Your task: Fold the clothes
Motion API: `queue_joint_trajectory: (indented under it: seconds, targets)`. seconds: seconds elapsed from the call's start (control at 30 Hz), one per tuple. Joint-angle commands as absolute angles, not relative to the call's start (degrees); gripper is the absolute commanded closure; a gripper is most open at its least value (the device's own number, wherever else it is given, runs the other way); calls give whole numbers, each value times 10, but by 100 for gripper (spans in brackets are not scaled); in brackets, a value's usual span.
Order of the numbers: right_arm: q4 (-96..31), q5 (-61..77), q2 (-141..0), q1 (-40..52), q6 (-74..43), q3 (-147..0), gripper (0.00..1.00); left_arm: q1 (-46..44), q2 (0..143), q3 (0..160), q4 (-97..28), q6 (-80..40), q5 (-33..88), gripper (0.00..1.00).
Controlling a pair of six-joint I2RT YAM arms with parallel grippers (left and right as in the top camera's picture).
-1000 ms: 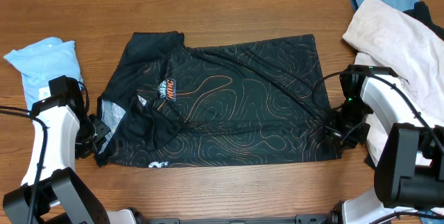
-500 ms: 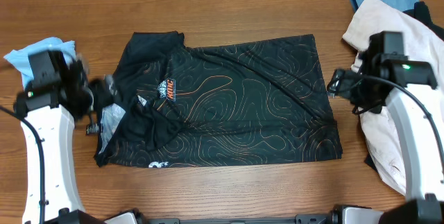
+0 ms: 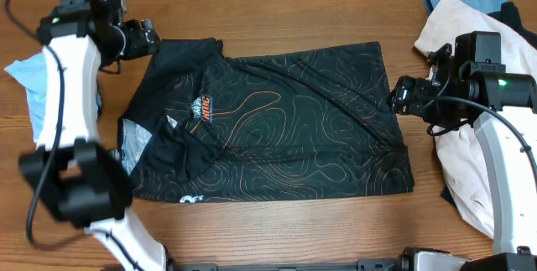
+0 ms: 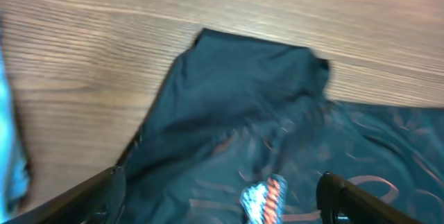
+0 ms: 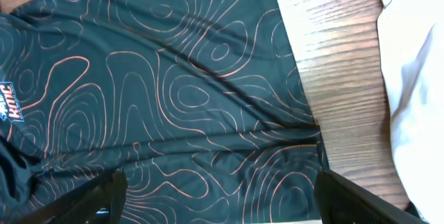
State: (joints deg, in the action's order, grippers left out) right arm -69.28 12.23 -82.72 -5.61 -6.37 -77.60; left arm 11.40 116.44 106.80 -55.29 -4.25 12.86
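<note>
Black cloth fills the middle of the overhead view: the black T-shirt (image 3: 277,128) lies flat on the wooden table (image 3: 277,7). Its long axis runs left to right, with the collar end at the left and the hem (image 3: 401,128) at the right. The left gripper (image 3: 149,36) hangs just off the far-left sleeve (image 3: 191,50) and the right gripper (image 3: 398,96) hangs beside the middle of the hem. Both have their jaws apart and hold nothing. A cream garment (image 3: 457,28) is heaped at the far right and a blue garment (image 3: 33,82) waits at the left, both clear of the shirt. I judge this to be the pause between folds, with the left arm lining up a fresh grasp on the far-left sleeve while the right holds still.

From the left wrist, my fingers (image 4: 97,196) stand wide at the bottom corners with the sleeve beyond them, pointing away toward bare wood. The picture is smeared, so the bright patch low in the centre is probably the chest logo (image 4: 263,200), though I would not swear to it.

From the right wrist, the fingers (image 5: 104,193) are likewise spread over the contour-lined fabric, with the hem edge running beside the wood and the cream cloth past it. Next I need the left jaws down onto the far-left sleeve, while the right gripper waits. Then the left arm must carry it evenly toward the near edge so the fold lands parallel to the long axis.
</note>
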Motion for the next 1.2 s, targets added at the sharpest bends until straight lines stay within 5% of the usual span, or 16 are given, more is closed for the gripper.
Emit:
queue_joint_trajectory:
  seconds: [0.0, 0.9, 0.97, 1.07, 1.17]
  targets:
    - [-695, 129, -826, -58, -57, -783, 10, 117, 1223, 1111, -550, -30, 107, 12]
    - [-697, 130, -826, -58, -58, -783, 14, 112, 1390, 1122, -464, -2, 110, 26]
    - [-695, 129, -826, -58, -58, -783, 15, 112, 1390, 1122, -464, -2, 123, 39]
    - [-675, 129, -827, -58, -57, -783, 23, 112, 1388, 1131, -473, -2, 137, 80]
    - [-629, 129, -833, -58, -57, -783, 35, 113, 1388, 1159, -508, -2, 149, 93]
